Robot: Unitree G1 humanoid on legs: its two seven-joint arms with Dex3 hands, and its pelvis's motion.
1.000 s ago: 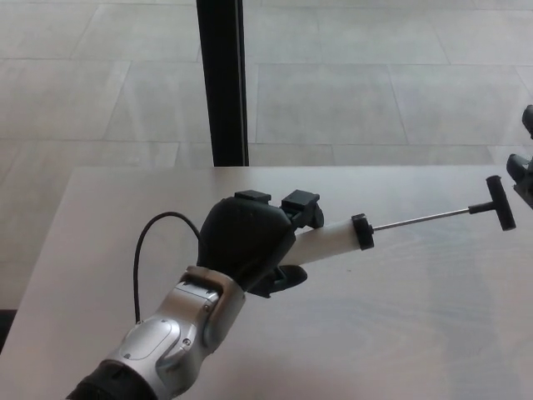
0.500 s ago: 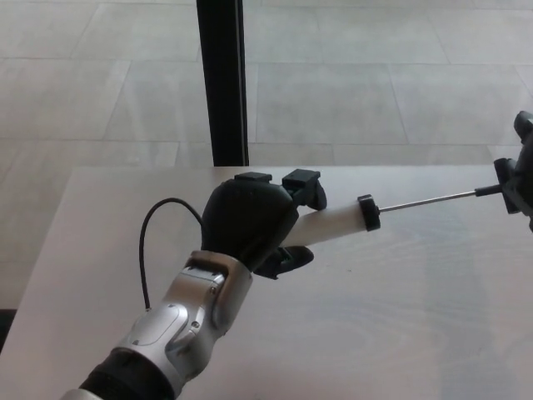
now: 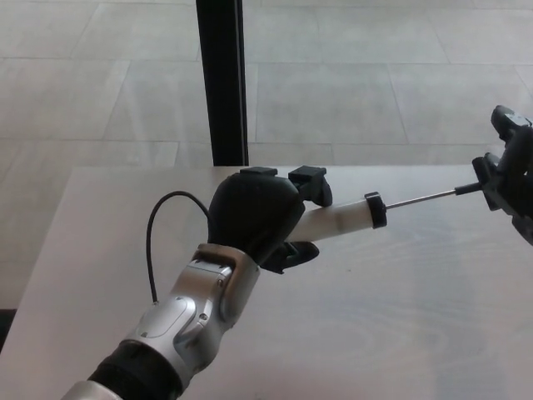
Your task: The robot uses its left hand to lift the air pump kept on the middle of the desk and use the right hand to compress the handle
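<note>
**Pump raised slightly; right hand now at the handle**

Shifted since the earlier frames: the air pump sits a little higher and further right in the view, and the right hand, previously just clear of the T-handle, now covers the handle end of the rod.

Item 1 — air pump. White cylindrical barrel with a black collar at its right end, lying roughly horizontal and tilted up to the right. Held above the surface, near its middle. Thin metal rod extended out of the collar, running right and slightly upward.

Item 2 — handle. Black end piece at the tip of the rod; mostly hidden by the right hand.

Item 3 — left hand. Black, entering from lower left on a silver forearm. Fingers clamped around the left part of the barrel; one finger visible curling beneath it.

Item 4 — right hand. Black, at the right edge of the view, partly cut off. Meets the rod's end; its fingers are spread open, not closed on the handle.

Item 5 — black hose. Loops from behind the left hand, out to the left and down beside the forearm.

Item 6 — surface. Pale wood grain.

Item 7 — black post. Upright, behind the surface's far edge, against a grey tiled floor.
</note>
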